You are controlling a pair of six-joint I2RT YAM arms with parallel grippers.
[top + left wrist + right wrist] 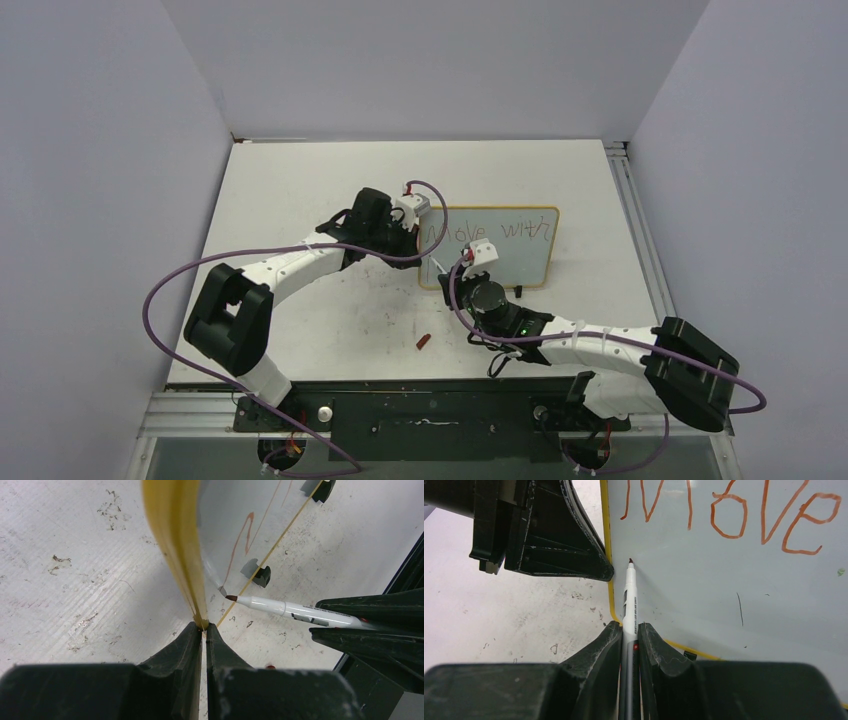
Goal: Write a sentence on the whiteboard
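The left hand point(205, 630) is pinched shut on the yellow frame at the left edge of the whiteboard point(175, 540), its two fingers pressed together with the thin rim caught between them. The board stands propped on its small black feet point(257, 572), a little right of the middle of the pale, scuffed surface point(330, 190), its face turned towards the arms. The right hand point(630, 630) comes in from the near side and is clamped round the barrel of a white marker point(629, 605), which points up at the board. The marker's dark reddish tip sits right at the glossy face, just inside the left frame and a little below the big "M"; from the left wrist view it seems to meet its own reflection there. The sentence point(490, 232) so far reads "Move with" across the top of the board in thin reddish-brown strokes. A small red object point(423, 342) lies on the surface near the right arm, apart from the board.
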